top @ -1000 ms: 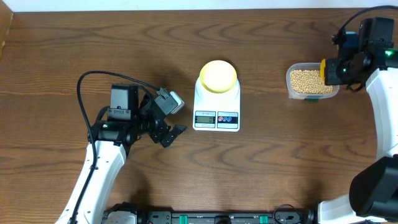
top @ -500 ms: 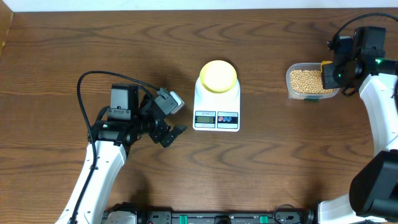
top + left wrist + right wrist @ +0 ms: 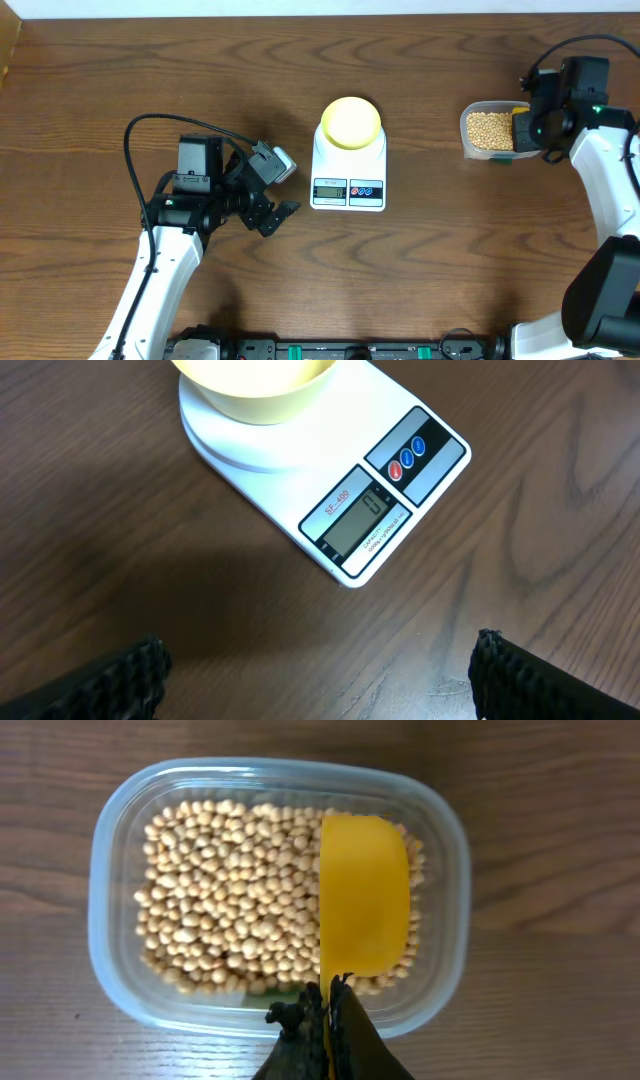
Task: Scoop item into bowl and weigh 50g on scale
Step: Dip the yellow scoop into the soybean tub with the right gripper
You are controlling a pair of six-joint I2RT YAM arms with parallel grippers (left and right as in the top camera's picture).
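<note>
Right tool pinches yellow spoon over beans; should dig cup deep, lift level. Left tool wide, empty.

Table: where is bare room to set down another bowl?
Free: between the scale and the tub, and in front of the tub. Also beyond the left end effector, toward the far edge. Crowded: at the tub, where the right end effector holds the spoon.
</note>
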